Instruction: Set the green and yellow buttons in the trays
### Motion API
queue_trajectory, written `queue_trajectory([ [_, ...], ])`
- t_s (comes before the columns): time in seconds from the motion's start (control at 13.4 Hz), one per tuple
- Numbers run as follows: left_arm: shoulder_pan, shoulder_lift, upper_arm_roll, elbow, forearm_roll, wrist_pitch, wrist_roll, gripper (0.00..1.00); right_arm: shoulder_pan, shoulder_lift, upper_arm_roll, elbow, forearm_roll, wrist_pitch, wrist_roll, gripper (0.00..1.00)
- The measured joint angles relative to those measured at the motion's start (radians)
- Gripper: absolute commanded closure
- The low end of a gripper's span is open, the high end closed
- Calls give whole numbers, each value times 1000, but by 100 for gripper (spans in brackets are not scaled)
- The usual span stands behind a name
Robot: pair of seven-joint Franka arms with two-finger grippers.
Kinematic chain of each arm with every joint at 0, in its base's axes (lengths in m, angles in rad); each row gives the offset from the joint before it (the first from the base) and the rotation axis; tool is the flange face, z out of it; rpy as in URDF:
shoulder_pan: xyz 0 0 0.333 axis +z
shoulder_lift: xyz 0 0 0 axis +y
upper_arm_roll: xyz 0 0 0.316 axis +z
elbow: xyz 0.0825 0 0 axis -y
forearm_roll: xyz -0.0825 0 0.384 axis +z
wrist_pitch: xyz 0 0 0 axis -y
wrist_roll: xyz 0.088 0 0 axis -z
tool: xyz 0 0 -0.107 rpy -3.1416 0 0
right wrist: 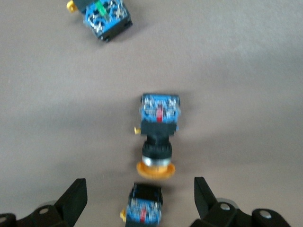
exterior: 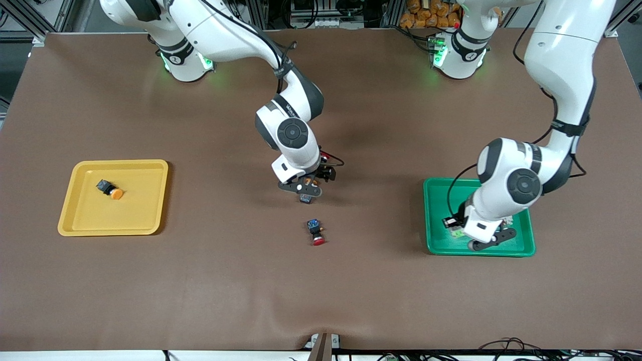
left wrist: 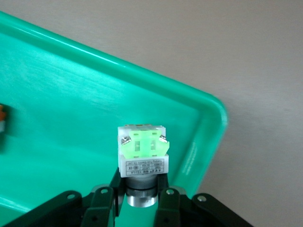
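My left gripper (left wrist: pixel 140 201) is shut on a whitish-silver button with a green block (left wrist: pixel 142 151), low over the green tray (left wrist: pixel 71 94) near one corner. It shows in the front view (exterior: pixel 454 226) over that tray (exterior: pixel 436 245). A second button with an orange-red part (left wrist: pixel 2 118) lies at the picture's edge. My right gripper (right wrist: pixel 139 208) is open, low over the table's middle (exterior: pixel 308 193). Its fingers (right wrist: pixel 73 203) straddle a blue-black switch (right wrist: pixel 144 210) whose cap is hidden. An orange-yellow capped button (right wrist: pixel 158 137) lies just past it. Another orange-yellow button (exterior: pixel 110 189) lies in the yellow tray (exterior: pixel 80 225).
A black switch with a red cap (exterior: pixel 316 232) lies on the brown table, nearer the front camera than the right gripper. Its blue body shows in the right wrist view (right wrist: pixel 106 19). The yellow tray is at the right arm's end, the green tray at the left arm's end.
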Motion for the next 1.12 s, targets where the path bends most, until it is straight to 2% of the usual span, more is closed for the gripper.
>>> queue_trajectory([
  [0.3, 55, 1, -5, -51, 0, 1, 39, 100, -6, 76, -25, 22, -53, 62, 2, 0],
  [0.37, 67, 1, -6, -60, 0, 3, 48, 74, -7, 93, -29, 30, -62, 64, 2, 5],
  [0.45, 77, 1, -7, -65, 0, 4, 51, 16, -7, 105, -30, 36, -65, 65, 2, 35],
  [0.52, 84, 1, -7, -66, 0, 6, 54, 0, -7, 110, -30, 42, -67, 65, 3, 62],
  [0.6, 88, 1, -7, -65, 0, 7, 58, 0, -7, 110, -30, 46, -67, 62, 7, 77],
  [0.67, 89, -2, -9, -63, 0, 7, 59, 0, -7, 110, -30, 50, -67, 62, 17, 84],
  [0.89, 89, -46, -16, -43, 0, -17, 59, 0, -5, 110, -30, 69, -67, 59, 51, 87],
  [1.12, 89, -121, -19, 25, 0, -159, 59, 0, -6, 110, -31, 77, -67, 59, 54, 87],
])
